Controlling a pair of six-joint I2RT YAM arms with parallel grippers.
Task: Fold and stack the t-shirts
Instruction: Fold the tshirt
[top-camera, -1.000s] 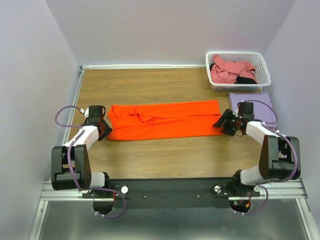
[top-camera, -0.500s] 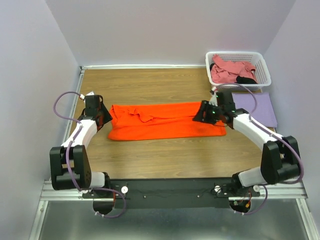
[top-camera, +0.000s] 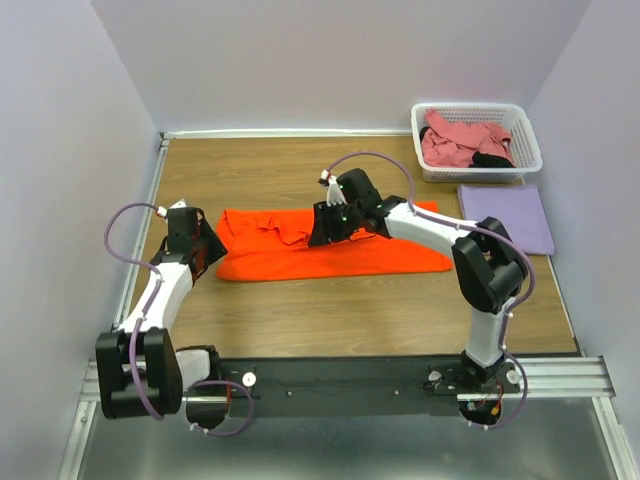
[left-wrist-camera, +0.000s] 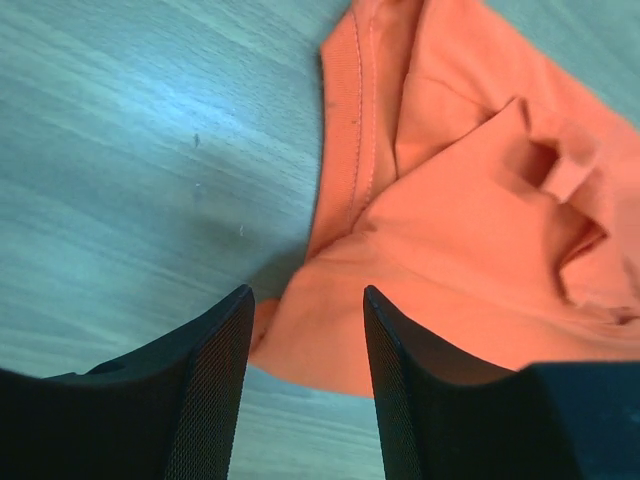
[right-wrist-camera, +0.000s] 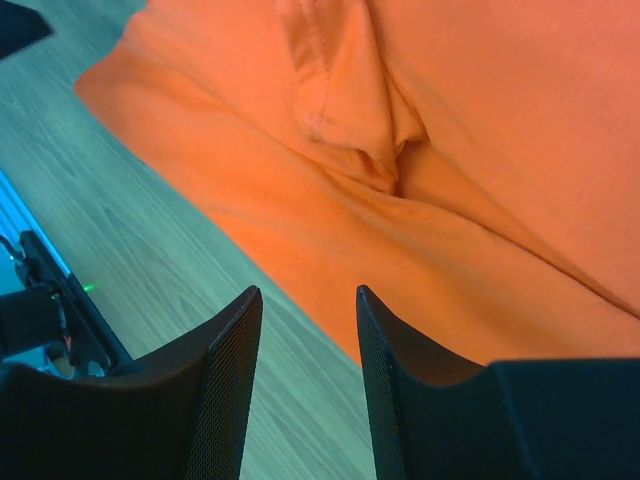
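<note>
A bright orange t-shirt (top-camera: 380, 250) lies folded into a long strip across the middle of the table. My left gripper (top-camera: 205, 250) hovers at its left end, open. The shirt's near-left corner (left-wrist-camera: 300, 340) shows below the gap between the fingers. My right gripper (top-camera: 325, 228) is over the strip's middle, open and empty, with the orange cloth (right-wrist-camera: 480, 150) and its near edge under the fingertips. A pale lavender t-shirt (top-camera: 505, 218) lies folded flat at the right. A dusty pink t-shirt (top-camera: 460, 140) and a bit of black cloth (top-camera: 492, 160) are bunched in the basket.
The white lattice basket (top-camera: 475, 107) stands at the back right corner, just behind the lavender shirt. Purple walls close in the table on the left, back and right. Bare wood shows in front of and behind the orange strip.
My right arm has swung left from the orange shirt's right end to its middle. The left gripper has shifted slightly toward the far side at the left end.
</note>
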